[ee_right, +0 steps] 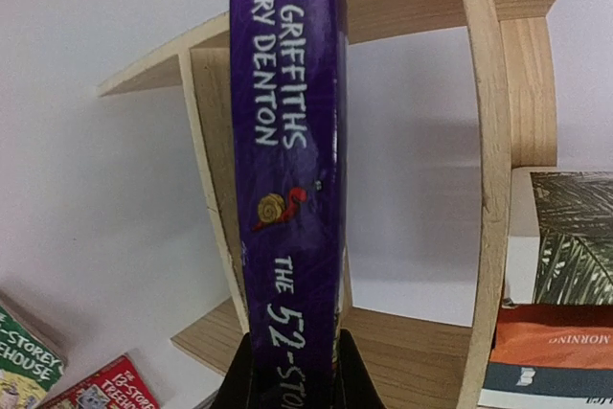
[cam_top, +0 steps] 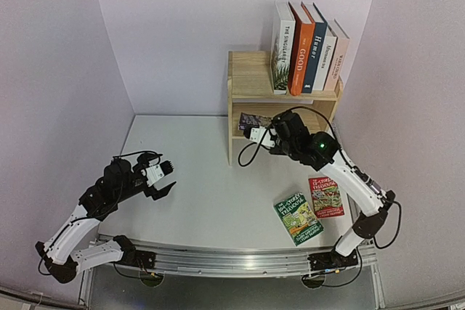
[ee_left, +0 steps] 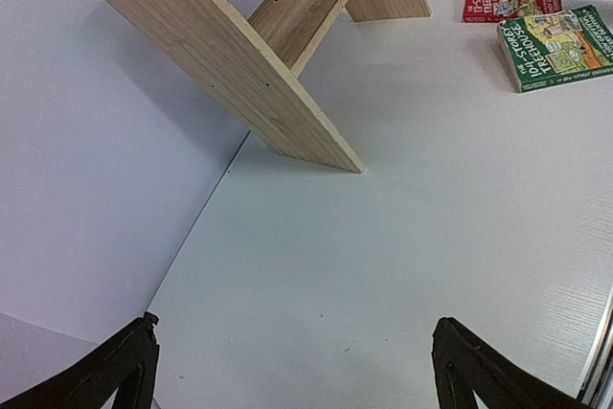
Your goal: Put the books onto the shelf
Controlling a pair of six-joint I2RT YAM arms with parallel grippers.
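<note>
Purple book (ee_right: 287,141) in right tool (ee_right: 287,380), facing shelf (ee_right: 487,189).

A white counter (cam_top: 211,201) carries a small wooden shelf (cam_top: 249,76) at its far side. On the shelf's top board five books stand upright: a white book with a palm leaf (cam_top: 282,47), an orange book (cam_top: 299,52), a navy book (cam_top: 313,47), a second white book (cam_top: 326,52) and a pale pink book (cam_top: 338,50). A green paperback (cam_top: 298,217) and a red paperback (cam_top: 325,197) lie flat just beside each other on the counter's near right. A purple paperback (ee_right: 287,141) is at the lower tier's opening; whether it rests there is unclear.
</note>
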